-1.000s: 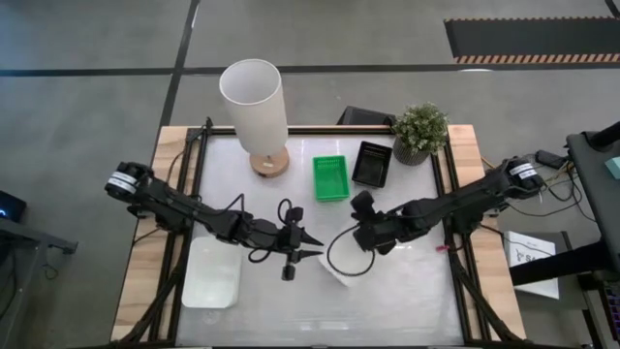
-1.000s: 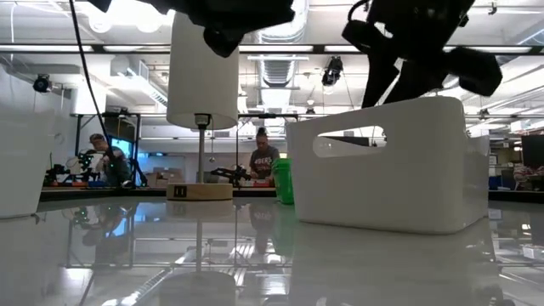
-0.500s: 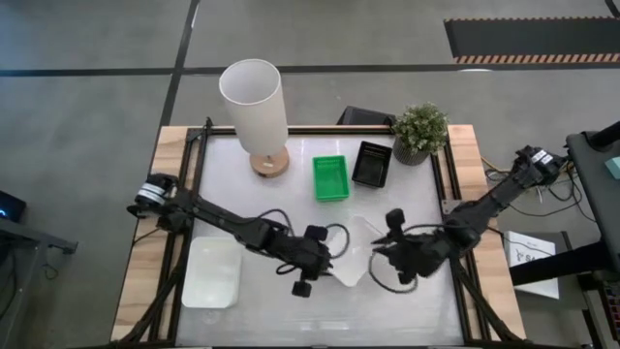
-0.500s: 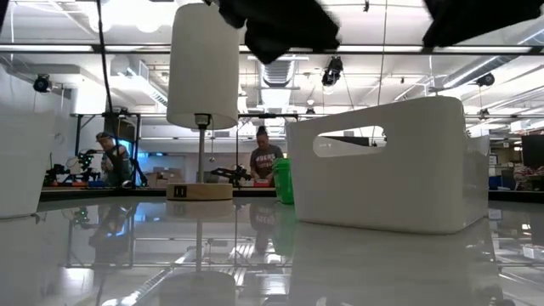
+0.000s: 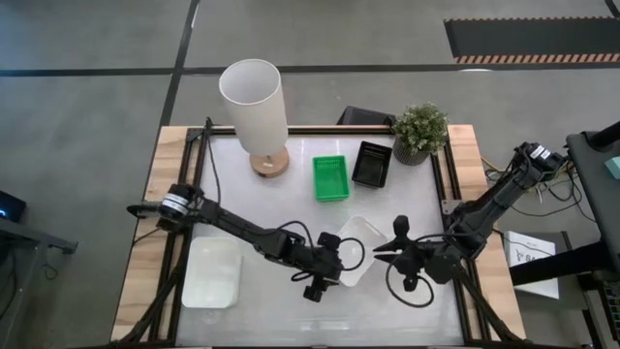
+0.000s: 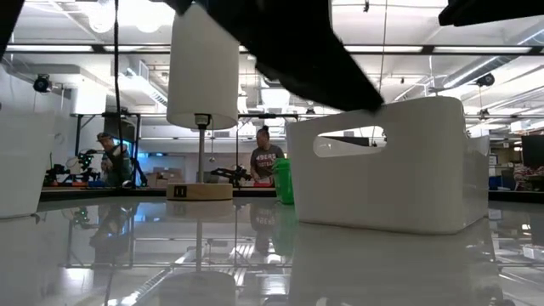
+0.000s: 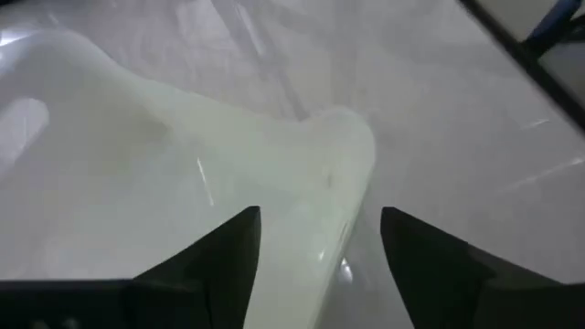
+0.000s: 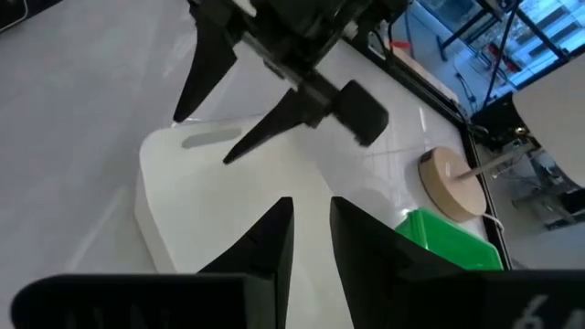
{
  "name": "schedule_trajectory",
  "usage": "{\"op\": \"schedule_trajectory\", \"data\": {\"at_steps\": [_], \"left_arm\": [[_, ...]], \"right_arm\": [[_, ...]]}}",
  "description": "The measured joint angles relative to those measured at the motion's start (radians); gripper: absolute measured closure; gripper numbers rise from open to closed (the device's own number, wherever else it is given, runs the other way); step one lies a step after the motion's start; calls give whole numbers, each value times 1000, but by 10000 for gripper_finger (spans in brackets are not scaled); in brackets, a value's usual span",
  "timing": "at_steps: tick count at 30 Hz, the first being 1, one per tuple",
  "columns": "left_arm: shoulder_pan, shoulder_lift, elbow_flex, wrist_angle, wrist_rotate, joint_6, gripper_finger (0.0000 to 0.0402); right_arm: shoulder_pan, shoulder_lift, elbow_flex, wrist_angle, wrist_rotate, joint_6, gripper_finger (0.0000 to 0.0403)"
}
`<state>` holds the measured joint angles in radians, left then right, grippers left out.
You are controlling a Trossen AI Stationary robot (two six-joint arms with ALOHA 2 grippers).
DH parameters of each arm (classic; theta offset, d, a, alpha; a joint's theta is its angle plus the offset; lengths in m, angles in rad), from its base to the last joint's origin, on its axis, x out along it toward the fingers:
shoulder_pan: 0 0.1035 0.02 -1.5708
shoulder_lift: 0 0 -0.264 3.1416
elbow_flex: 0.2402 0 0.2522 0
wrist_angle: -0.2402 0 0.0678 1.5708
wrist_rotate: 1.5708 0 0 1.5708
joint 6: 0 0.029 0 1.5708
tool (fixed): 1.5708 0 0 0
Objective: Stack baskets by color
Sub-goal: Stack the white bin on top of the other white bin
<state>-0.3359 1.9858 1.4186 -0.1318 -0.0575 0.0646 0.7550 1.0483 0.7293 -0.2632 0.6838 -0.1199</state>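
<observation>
A white basket (image 5: 360, 242) stands on its base mid-table, large in the low view (image 6: 382, 170). My left gripper (image 5: 342, 261) is open at its left side. Its fingers stand on either side of the basket's wall (image 7: 334, 178) near a rounded corner, one inside and one outside; no touch shows. My right gripper (image 5: 381, 255) hovers just right of this basket, its fingers (image 8: 274, 239) a narrow gap apart with nothing between them. A second white basket (image 5: 213, 271) rests near the left edge. A green basket (image 5: 329, 177) and a black basket (image 5: 372, 163) sit side by side farther back.
A tall white lamp (image 5: 254, 97) on a wooden foot stands at the back left. A potted plant (image 5: 419, 131) is at the back right. A dark box (image 5: 363, 116) lies beyond the table's far edge. People sit in the room behind (image 6: 263, 161).
My left gripper has gone toward the table's right and near edges, sunk and tipped downward, coming astride the middle white basket's wall. My right gripper has drawn away from above that basket toward the right and near edges. The basket has stayed in place.
</observation>
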Motion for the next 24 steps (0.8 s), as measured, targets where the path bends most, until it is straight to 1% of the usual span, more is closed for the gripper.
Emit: {"op": "schedule_trajectory", "data": {"at_steps": [4,8,11,13,16,17,18,24], "left_arm": [[0,36,6,19,-1,32,192],[-1,59,1,8,-1,55,220],[-2,58,0,16,-6,55,262],[-2,49,1,12,-12,55,299],[-2,41,4,11,-14,55,365],[-2,37,4,11,-14,54,382],[-2,32,5,10,-15,53,391],[-23,-5,14,7,-33,51,400]], "right_arm": [[0,0,-3,8,0,-3,335],[0,0,-4,8,0,-4,335],[0,0,-5,11,0,-4,335],[0,0,-7,11,0,-4,335],[0,0,-9,12,1,-22,335],[0,-1,-8,10,6,-34,335],[0,-1,-6,11,17,-53,335],[0,-8,3,13,141,-135,335]]}}
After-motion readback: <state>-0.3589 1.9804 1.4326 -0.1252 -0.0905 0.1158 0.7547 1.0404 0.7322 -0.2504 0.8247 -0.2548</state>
